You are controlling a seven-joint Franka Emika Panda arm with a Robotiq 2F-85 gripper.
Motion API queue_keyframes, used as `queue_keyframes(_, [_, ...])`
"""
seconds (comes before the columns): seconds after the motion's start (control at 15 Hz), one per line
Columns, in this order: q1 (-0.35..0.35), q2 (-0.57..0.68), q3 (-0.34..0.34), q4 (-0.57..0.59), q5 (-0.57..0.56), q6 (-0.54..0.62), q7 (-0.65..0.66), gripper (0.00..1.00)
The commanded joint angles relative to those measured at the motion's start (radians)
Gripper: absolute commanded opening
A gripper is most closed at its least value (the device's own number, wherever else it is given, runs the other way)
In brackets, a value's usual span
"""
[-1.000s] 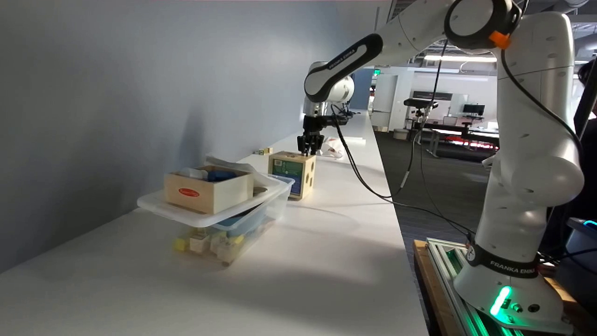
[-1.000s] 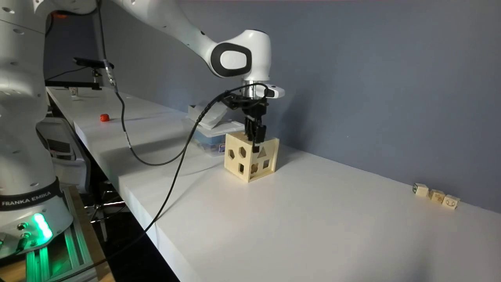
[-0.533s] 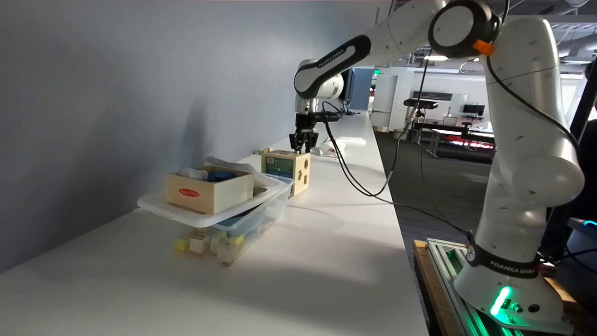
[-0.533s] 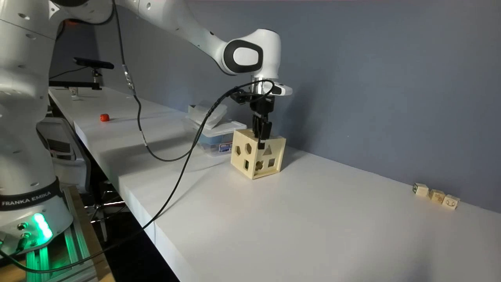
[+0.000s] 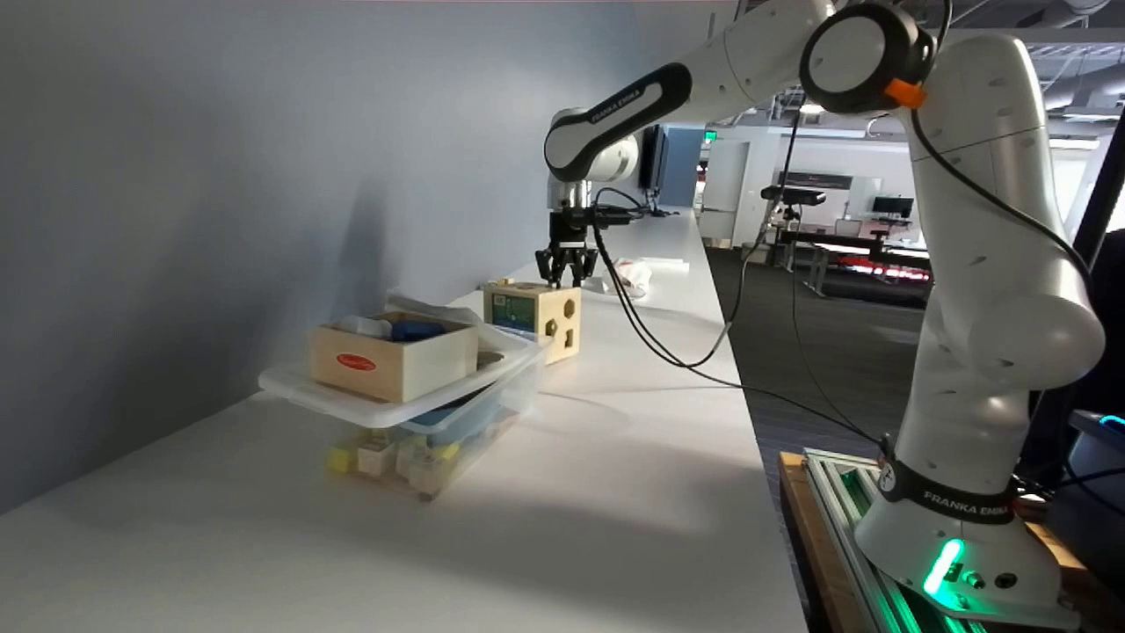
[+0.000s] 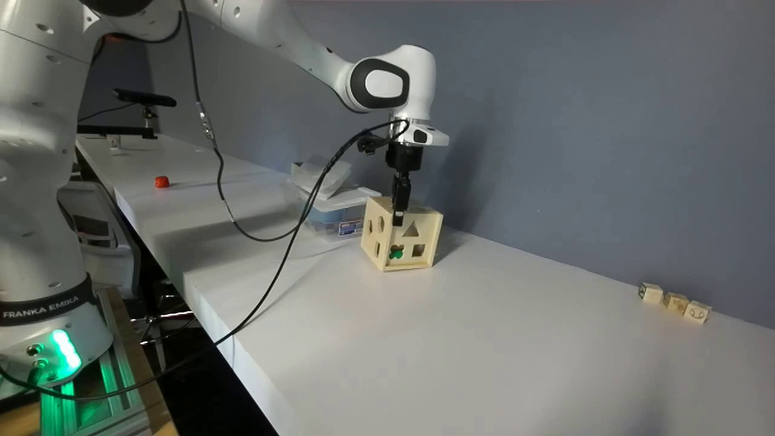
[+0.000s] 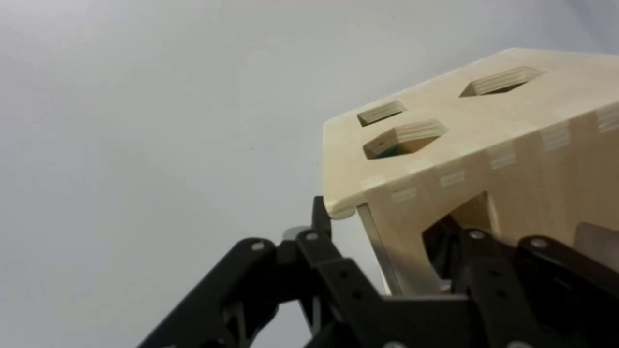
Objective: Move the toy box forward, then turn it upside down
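The toy box, a light-wood cube with shaped holes, stands on the table in both exterior views [image 5: 562, 322] [image 6: 407, 240]. It also shows in the wrist view [image 7: 445, 107]. My gripper [image 5: 565, 283] [image 6: 398, 219] [image 7: 379, 232] points down at the box's top edge, its jaws spread apart. In the wrist view one finger [image 7: 321, 216] is outside the box, at or very near its corner. The other finger reaches into a hole in the top face. The wall stands between them with no clear gap on the outer side. Something green shows through a hole.
A clear bin [image 5: 518, 396] [image 6: 330, 230] with a tan box [image 5: 431, 367] on its lid stands close beside the toy box. Several small wooden blocks [image 6: 676, 303] lie by the wall [image 6: 575, 121]. A red object [image 6: 161, 181] sits farther off. Cables hang from the arm.
The gripper and toy box have moved together toward the wall and away from the table's front edge. The box has turned slightly, and green now shows in its clover hole.
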Motion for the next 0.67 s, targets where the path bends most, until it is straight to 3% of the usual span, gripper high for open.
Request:
queue_keyframes(0.0, [0.040,0.056,-0.010,0.141,0.004,-0.095,0.238,0.23])
queue_keyframes(0.6, [0.099,0.260,-0.027,0.440,-0.032,-0.211,0.789,0.23])
